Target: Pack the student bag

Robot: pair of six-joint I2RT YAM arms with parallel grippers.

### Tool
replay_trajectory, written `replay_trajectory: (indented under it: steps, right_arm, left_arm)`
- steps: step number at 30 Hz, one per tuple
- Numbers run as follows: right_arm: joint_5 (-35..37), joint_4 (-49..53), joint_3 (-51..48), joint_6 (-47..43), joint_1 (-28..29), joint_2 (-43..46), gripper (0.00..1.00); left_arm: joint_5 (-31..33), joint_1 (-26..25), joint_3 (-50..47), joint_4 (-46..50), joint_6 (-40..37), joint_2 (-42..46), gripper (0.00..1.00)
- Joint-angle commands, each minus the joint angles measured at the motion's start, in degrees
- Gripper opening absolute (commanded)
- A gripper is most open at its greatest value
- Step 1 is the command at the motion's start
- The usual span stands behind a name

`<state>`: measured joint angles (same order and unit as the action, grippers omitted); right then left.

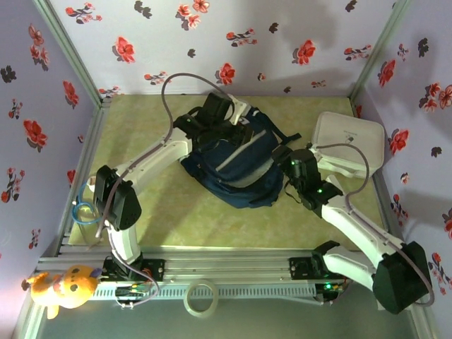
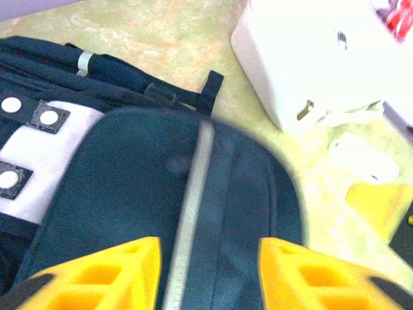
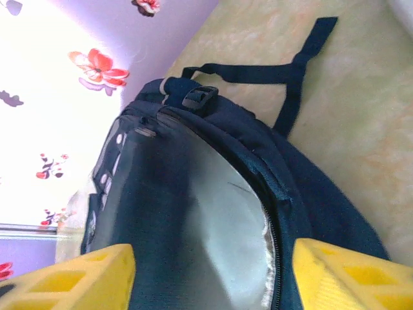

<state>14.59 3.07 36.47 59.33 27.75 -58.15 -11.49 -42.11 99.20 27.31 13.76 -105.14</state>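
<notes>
Lying mid-desk (image 1: 159,219), the backpack (image 1: 236,169) is flanked in the top view by the left gripper (image 1: 224,113) at its far end and the right gripper (image 1: 288,161) at its right side. A white box (image 1: 352,141) sits just beside it.

From the left wrist, the jaws are seen apart above the front panel and its grey stripe (image 2: 190,206).

From the right wrist, the jaws are spread wide over the zipper (image 3: 268,239), and nothing is held.

The bag is judged to be at the arranging stage, already opened.
</notes>
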Motion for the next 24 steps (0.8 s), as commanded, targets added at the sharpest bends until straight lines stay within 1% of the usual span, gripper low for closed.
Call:
replay_trajectory:
  steps: [1,6,13,16,18,21,24]
  right_arm:
    - [3.5,4.4,0.8,-3.1,-0.2,1.6,0.72]
    - [0.3,2.3,0.9,-4.0,-0.2,-0.5,0.8]
    - [-4.7,0.0,1.9,-3.0,-0.2,-8.1,0.83]
    - [-6.1,-1.6,2.2,-2.5,-0.2,-10.2,0.83]
    - [-6.6,-1.9,2.5,-2.4,-0.2,-11.7,0.84]
    - [-7.7,-2.1,3.2,-2.5,-0.2,-13.8,0.84]
    - [-9.4,-2.8,3.8,-2.3,-0.2,-15.9,0.84]
  left_arm:
    - [-1.8,2.4,-3.4,-5.0,5.7,1.4,0.51]
    - [-1.8,7.7,-14.8,-12.1,13.2,6.6,0.56]
    - [-1.7,17.9,-33.9,-19.8,25.4,14.3,0.57]
    - [-1.8,20.0,-40.3,-22.5,27.5,16.4,0.57]
    - [-2.9,20.8,-42.7,-23.5,28.3,16.6,0.58]
    - [-6.2,21.3,-44.0,-25.1,29.6,15.2,0.59]
    - [-9.3,21.9,-44.4,-28.1,32.9,12.7,0.64]
